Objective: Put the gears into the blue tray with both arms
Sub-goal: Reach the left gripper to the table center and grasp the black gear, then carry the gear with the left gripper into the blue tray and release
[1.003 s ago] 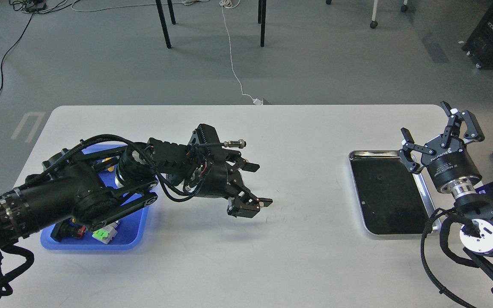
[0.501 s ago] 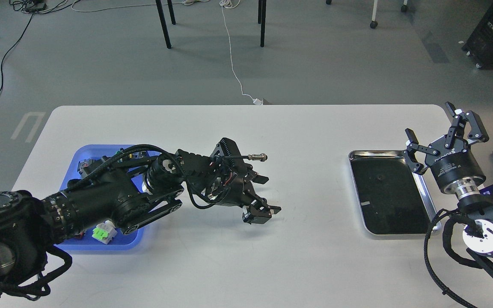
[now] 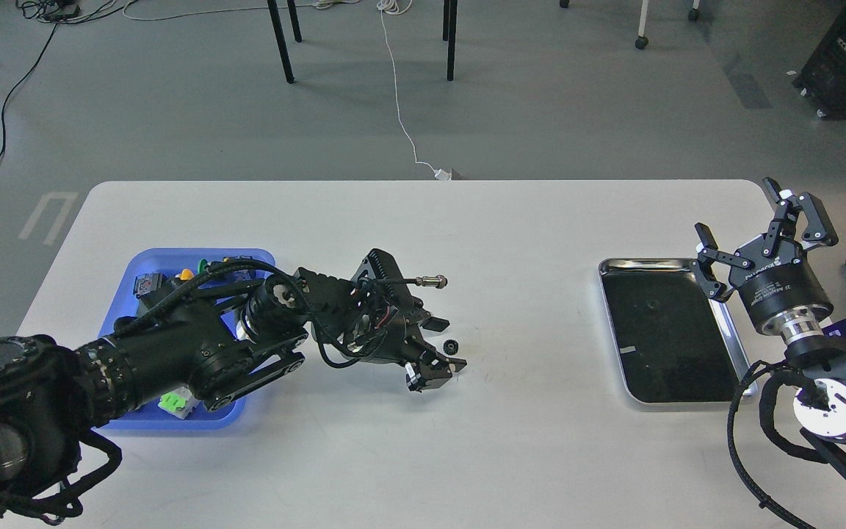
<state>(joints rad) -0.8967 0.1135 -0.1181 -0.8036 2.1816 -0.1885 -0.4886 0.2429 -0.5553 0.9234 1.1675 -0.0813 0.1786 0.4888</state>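
Note:
One gear (image 3: 451, 345), a tiny black toothed wheel, lies on the white table (image 3: 526, 242) right of the blue tray (image 3: 145, 261). My left gripper (image 3: 446, 344) is low over the table and open, with the gear between its fingertips; no finger visibly touches it. The left arm reaches out across the blue tray and hides much of it. My right gripper (image 3: 751, 222) is open and empty, held above the right rim of the steel tray (image 3: 725, 323). A dark speck (image 3: 651, 303) on the steel tray's black lining is too small to identify.
The blue tray holds several small coloured parts, among them a green one (image 3: 172, 402) and a yellow one (image 3: 186, 275). A silver connector (image 3: 434, 281) sticks out above the left wrist. Bare tabletop lies between the two trays.
My left gripper stayed in about the same spot right of the blue tray and dropped lower; the gear now shows between its fingers. The right gripper shifted a little to the right.

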